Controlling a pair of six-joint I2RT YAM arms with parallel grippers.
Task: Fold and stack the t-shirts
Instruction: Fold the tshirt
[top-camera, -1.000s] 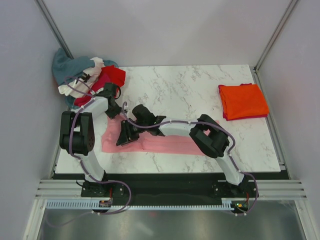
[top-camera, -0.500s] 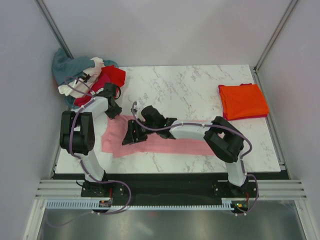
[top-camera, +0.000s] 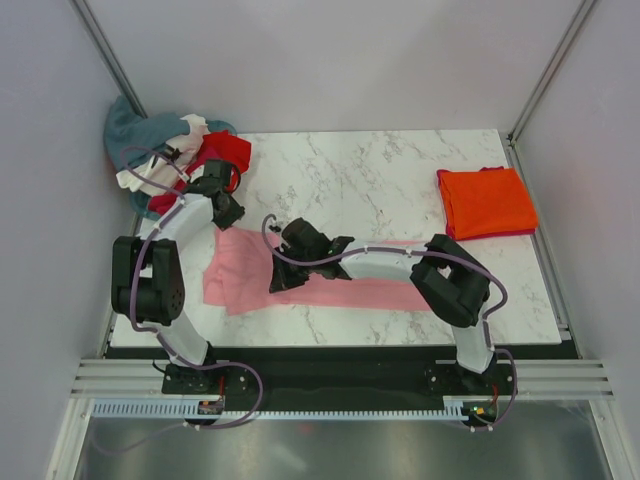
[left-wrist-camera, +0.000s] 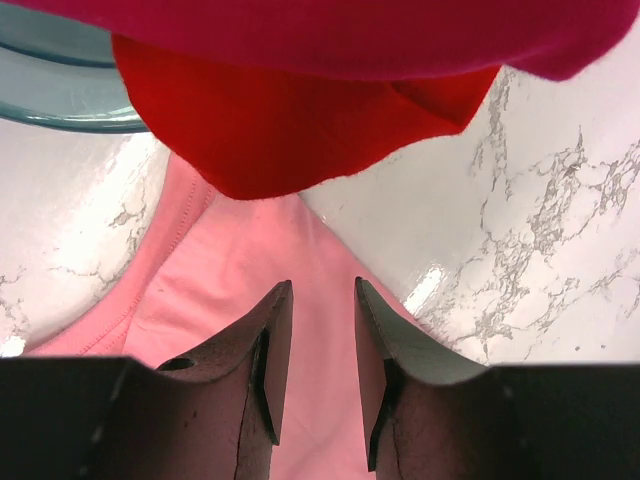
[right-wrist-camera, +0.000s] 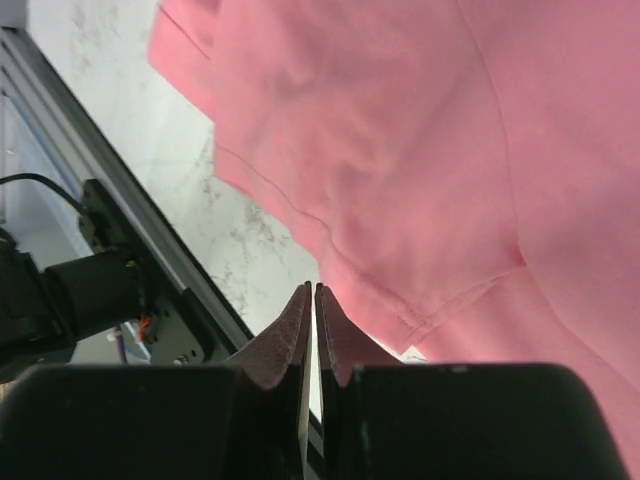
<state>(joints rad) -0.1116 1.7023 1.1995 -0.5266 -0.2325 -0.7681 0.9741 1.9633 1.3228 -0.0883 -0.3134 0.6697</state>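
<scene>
From overhead, your right arm's forearm covers the middle of the light pink cotton t-shirt (top-camera: 235, 275), so you cannot tell how its centre lies. What shows on either side of the arm is spread long and flat across the near half of the white marble table (top-camera: 380, 180).

That arm rises from its base at the near right, bends at a raised elbow and reaches left, low over the shirt. The right gripper (top-camera: 281, 279) is only a dark shape from above. Its wrist camera shows the right gripper (right-wrist-camera: 311, 290) with its jaws pressed together to a hairline slit. The tips sit at the stitched hem of the pink shirt (right-wrist-camera: 400, 150), and you can see no cloth between them. Marble and the aluminium rail (right-wrist-camera: 100, 130) lie past the tips.

Your left arm climbs along the table's left edge, folds at the elbow and stretches away to the shirt's far-left corner. The left gripper (top-camera: 228, 212) sits just beside the heap of loose shirts. In its wrist view the left gripper (left-wrist-camera: 322, 290) has its jaws a narrow way apart, with only the pink shirt (left-wrist-camera: 230, 300) showing through the gap below. You cannot make out any pinch on the fabric.

Just beyond it a crumpled red shirt (left-wrist-camera: 300, 130) overlaps the pink corner, under a magenta shirt (left-wrist-camera: 350, 35) cut off by the frame. A teal-grey shape (left-wrist-camera: 50, 90) at the edge is hard to read. Overhead, the heap shows the red shirt (top-camera: 228, 150), a white cloth (top-camera: 130, 180) and a teal-grey shirt (top-camera: 125, 125), tangled with no clear boundaries.

At the far right, well apart, a folded bright orange shirt (top-camera: 487, 202) lies square, with a darker edge peeping out beneath it.
</scene>
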